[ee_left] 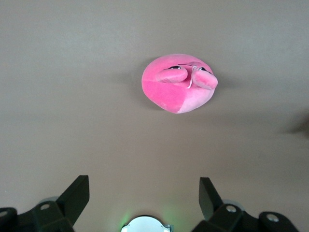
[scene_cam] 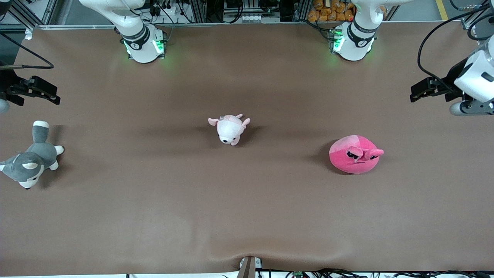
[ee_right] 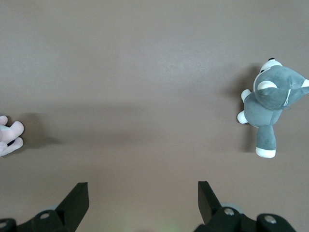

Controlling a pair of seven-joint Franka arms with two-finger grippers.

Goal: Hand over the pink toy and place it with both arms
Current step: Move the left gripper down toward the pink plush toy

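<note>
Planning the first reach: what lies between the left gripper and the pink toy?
Nothing: the left wrist view shows only bare table between the open left gripper and the pink toy.

In the right wrist view, the small pale pink plush (ee_right: 9, 137) is cut off at the picture's edge, so only its paws show. In the front view, the husky plush (scene_cam: 29, 160) touches the edge and one ear tip is cut. Both arms run out of the front view, so the left gripper (scene_cam: 420, 89) and right gripper (scene_cam: 38, 90) only partly show.
</note>
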